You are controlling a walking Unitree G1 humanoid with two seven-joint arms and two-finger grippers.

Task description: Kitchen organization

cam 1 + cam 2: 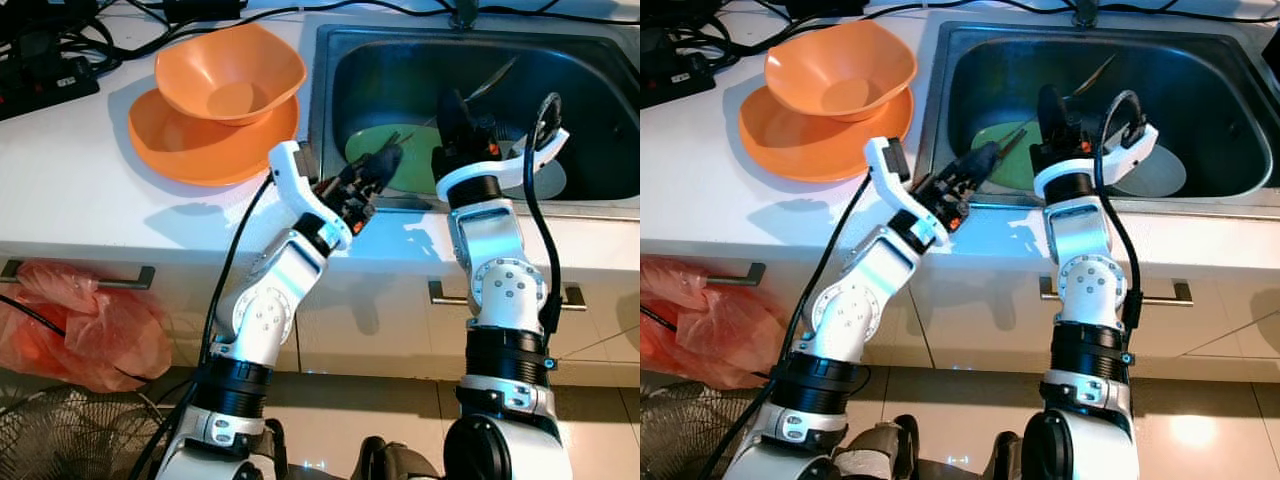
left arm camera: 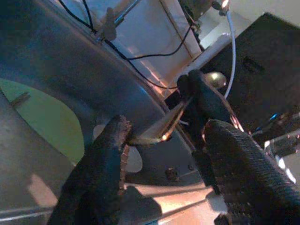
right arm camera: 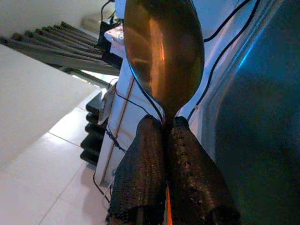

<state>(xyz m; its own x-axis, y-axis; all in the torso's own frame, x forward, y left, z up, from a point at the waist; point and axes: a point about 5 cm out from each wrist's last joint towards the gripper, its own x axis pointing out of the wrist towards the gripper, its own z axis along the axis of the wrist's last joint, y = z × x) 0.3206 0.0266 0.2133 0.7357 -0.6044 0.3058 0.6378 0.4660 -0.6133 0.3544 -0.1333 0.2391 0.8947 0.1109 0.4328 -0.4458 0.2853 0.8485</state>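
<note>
My right gripper hangs over the steel sink, shut on the handle of a shiny metal spoon. The spoon's bowl points up and away toward the sink's back wall. A green plate lies on the sink floor below it, with a pale grey plate to its right. My left gripper reaches over the sink's front left edge. Its fingers stand open with the end of the spoon's handle between them, aimed toward the spoon and the right gripper.
An orange bowl sits in an orange plate on the white counter left of the sink. A black power strip and cables lie at the back left. A red plastic bag hangs by the cabinet drawers.
</note>
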